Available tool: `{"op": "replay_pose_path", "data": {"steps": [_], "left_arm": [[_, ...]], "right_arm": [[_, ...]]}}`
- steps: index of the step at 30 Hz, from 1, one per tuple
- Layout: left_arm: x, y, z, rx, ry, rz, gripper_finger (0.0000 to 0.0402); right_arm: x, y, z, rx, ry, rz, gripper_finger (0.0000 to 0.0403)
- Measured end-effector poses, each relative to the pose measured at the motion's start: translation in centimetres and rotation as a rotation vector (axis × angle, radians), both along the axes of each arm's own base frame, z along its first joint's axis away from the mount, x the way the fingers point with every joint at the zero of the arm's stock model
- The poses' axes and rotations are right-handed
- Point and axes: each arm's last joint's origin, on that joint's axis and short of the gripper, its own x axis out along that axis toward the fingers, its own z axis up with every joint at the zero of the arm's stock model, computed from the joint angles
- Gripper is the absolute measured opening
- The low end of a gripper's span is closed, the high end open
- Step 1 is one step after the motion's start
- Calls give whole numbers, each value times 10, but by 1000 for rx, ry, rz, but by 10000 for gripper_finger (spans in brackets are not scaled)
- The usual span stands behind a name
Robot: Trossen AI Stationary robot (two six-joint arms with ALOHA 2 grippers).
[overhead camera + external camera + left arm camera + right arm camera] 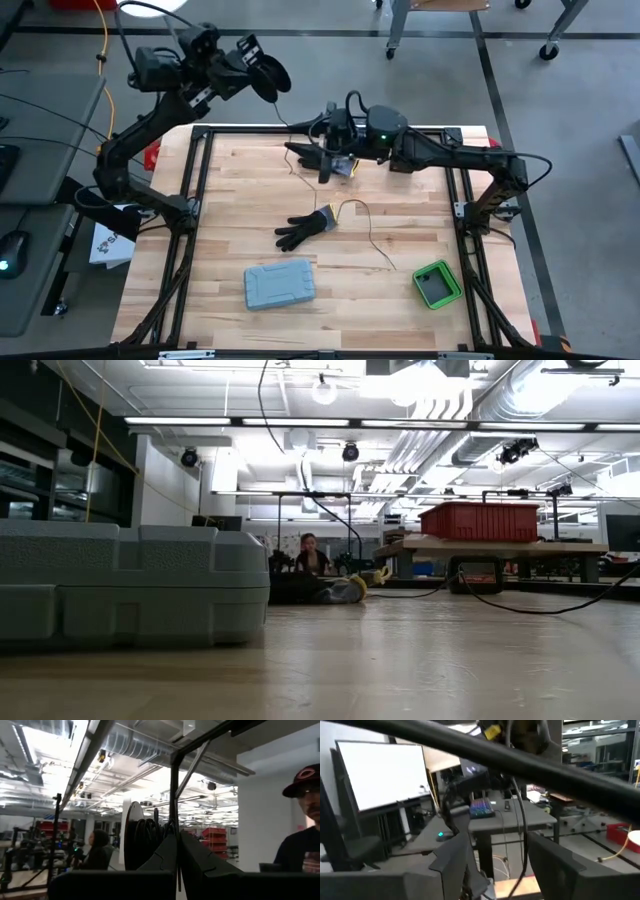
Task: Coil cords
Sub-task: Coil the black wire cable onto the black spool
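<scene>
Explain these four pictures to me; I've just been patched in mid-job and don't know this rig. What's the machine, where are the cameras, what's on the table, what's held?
It is a two-armed robot at a wooden table. One camera looks straight down, one sits at table-top height, and one rides on each wrist.

From above, the left gripper is raised beyond the table's far left corner, its fingers shut on what looks like a black coil. The right gripper reaches over the far middle of the table with its fingers apart. In its wrist view a thin wire runs between them, ungripped.

That wire trails loose across the table. Also lying there are a black glove, a dark glove-like thing by the right gripper, a grey case and a green box.
</scene>
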Motion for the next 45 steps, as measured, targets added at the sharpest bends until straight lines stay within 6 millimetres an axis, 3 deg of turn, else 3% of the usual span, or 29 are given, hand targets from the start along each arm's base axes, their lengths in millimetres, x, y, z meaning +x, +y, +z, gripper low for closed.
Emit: {"op": "replay_pose_path", "data": {"steps": [14, 20, 24, 27, 37, 45], "left_arm": [[2, -2, 0, 2, -23, 13, 0], [0, 2, 0, 2, -22, 30, 0], [0, 2, 0, 12, -13, 25, 0], [-2, 5, -1, 17, 1, 25, 0], [-25, 25, -6, -46, 211, 113, 0], [-30, 29, -37, -151, 488, 254, 0]], "right_arm": [[10, -4, -13, -61, 53, -86, 189], [10, -2, -14, -62, 59, -78, 120], [10, -1, -14, -58, 58, -76, 28], [8, 3, -11, -55, 60, -115, 9], [-31, 24, 19, -82, 95, -91, 1], [-59, 38, 43, -107, 28, -56, 1]]}}
